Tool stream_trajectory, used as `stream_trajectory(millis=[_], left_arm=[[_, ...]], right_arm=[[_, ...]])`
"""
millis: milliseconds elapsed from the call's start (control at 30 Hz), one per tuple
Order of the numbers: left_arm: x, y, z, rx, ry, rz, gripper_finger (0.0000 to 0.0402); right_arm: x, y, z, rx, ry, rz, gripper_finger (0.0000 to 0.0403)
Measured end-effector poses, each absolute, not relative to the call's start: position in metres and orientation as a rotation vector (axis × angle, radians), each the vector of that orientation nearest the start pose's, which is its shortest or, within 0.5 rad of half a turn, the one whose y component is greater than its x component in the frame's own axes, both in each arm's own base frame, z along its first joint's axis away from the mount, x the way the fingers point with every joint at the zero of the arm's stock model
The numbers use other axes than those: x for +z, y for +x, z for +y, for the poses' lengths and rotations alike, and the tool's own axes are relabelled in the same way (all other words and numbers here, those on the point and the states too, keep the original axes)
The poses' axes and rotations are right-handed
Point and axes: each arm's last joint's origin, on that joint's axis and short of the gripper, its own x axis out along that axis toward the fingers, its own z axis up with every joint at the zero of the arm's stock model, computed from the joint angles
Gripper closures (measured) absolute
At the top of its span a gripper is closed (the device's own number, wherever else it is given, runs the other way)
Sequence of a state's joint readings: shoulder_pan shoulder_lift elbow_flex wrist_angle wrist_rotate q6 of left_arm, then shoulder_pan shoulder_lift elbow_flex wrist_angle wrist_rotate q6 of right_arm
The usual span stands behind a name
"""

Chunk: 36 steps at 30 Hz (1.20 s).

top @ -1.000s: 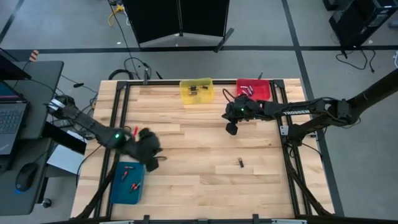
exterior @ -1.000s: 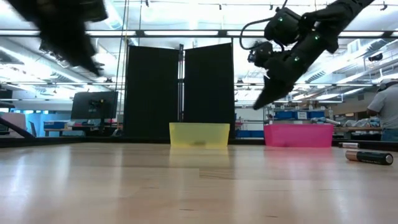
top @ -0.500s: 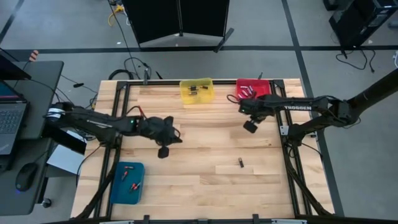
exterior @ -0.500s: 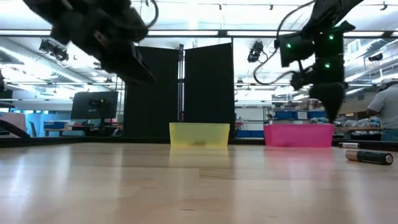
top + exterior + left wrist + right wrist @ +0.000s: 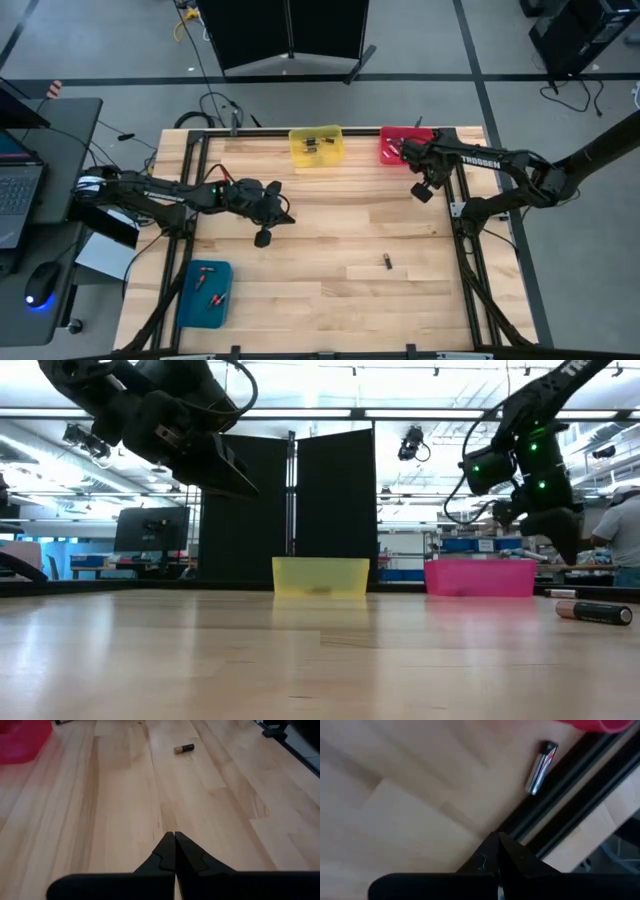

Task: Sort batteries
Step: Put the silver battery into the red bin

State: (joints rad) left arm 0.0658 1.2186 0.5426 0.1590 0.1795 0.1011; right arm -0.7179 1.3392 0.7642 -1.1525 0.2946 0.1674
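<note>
- Claw on your left arm (image 5: pixel 264 238), pinched shut and empty, is hovering mid-desk.
- Your loose battery (image 5: pixel 387 262) is lying rightward and nearer the front edge.
- Right claw (image 5: pixel 422 191), also shut, is hanging beside the red bin (image 5: pixel 388 152).

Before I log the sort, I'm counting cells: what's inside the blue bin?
The blue bin holds about four small red-orange marked batteries on its floor in the high view. No other view shows its inside, so their exact type can't be read.
</note>
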Motion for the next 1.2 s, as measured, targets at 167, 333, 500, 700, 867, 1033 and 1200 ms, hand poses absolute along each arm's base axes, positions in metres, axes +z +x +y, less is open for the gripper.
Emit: stream_trajectory(millis=[167,333,500,700,867,1033,1200], left_arm=[[0.197,0.241,0.01,-0.153,0.035,0.503,0.0397],[0.198,0.241,0.01,-0.153,0.036,0.499,0.0397],[0.198,0.241,0.01,-0.152,0.034,0.498,0.0396],[0.198,0.242,0.01,-0.149,0.028,0.495,0.0396],[0.201,0.243,0.011,-0.138,0.032,0.467,0.0396],[0.203,0.244,0.011,-0.136,0.035,0.447,0.0396],[0.203,0.244,0.011,-0.136,0.035,0.448,0.0396]], right_arm=[[0.178,0.124,-0.144,-0.928,0.46,1.632,0.0381],[0.176,0.122,-0.15,-0.947,0.453,1.598,0.0355],[0.176,0.122,-0.151,-0.955,0.456,1.584,0.0317],[0.177,0.125,-0.148,-0.996,0.436,1.583,0.0289],[0.178,0.138,-0.137,-0.967,0.368,1.58,0.0345],[0.18,0.151,-0.12,-0.978,0.221,1.591,0.0389],[0.182,0.159,-0.108,-0.999,0.116,1.591,0.0394]])
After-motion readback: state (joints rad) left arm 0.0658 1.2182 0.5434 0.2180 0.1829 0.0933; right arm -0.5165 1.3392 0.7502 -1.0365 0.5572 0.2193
